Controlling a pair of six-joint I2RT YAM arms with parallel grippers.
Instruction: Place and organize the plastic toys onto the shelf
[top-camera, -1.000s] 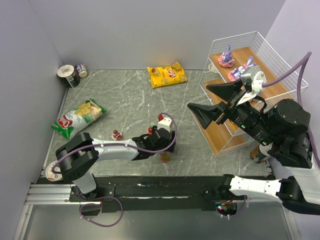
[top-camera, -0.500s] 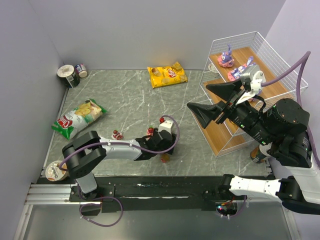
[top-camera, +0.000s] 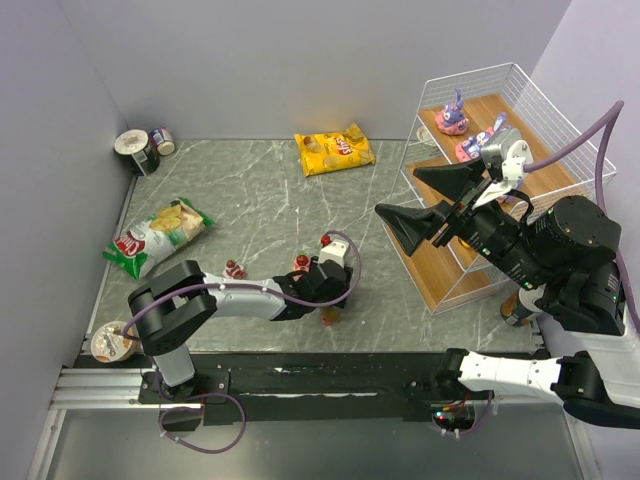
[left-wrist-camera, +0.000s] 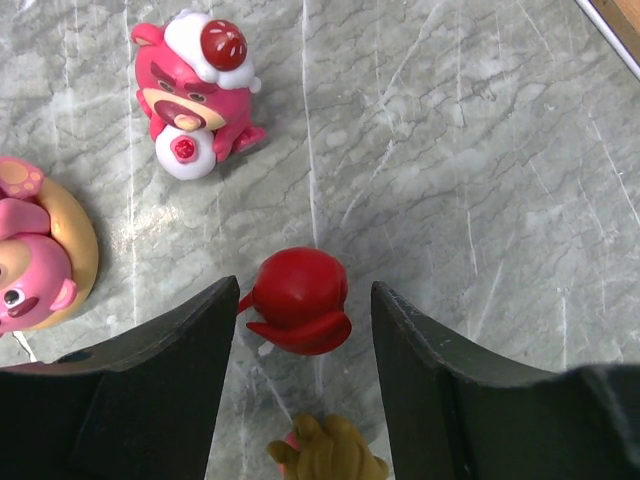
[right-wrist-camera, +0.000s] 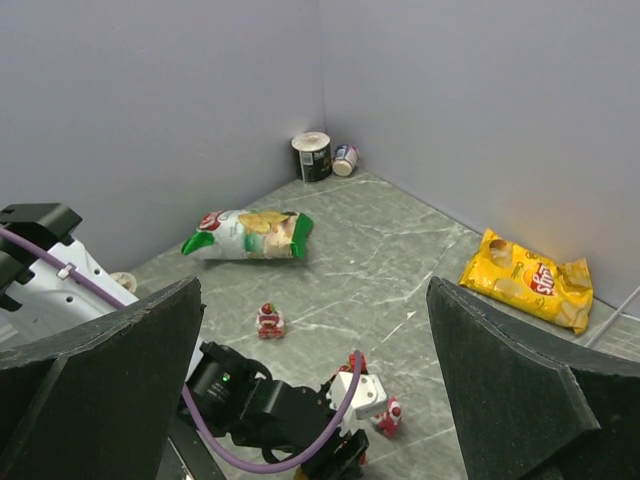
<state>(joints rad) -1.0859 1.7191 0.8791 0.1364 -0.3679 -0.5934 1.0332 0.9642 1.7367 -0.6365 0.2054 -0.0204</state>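
- left gripper (left-wrist-camera: 304, 290): jaws apart, straddling red cherry toy (left-wrist-camera: 300, 312) on marble table (top-camera: 250, 190).
- right gripper (top-camera: 397, 191): jaws wide apart, empty, near shelf (top-camera: 540, 120); purple bunny (top-camera: 452, 118) on top board.
- yellow chip bag (top-camera: 335, 150): logo readable.

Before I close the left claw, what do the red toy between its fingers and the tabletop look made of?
Red toy: likely moulded plastic, smooth with a slight sheen. Tabletop: grey marble look, white veins, matte; stone or printed sheet, cannot tell.
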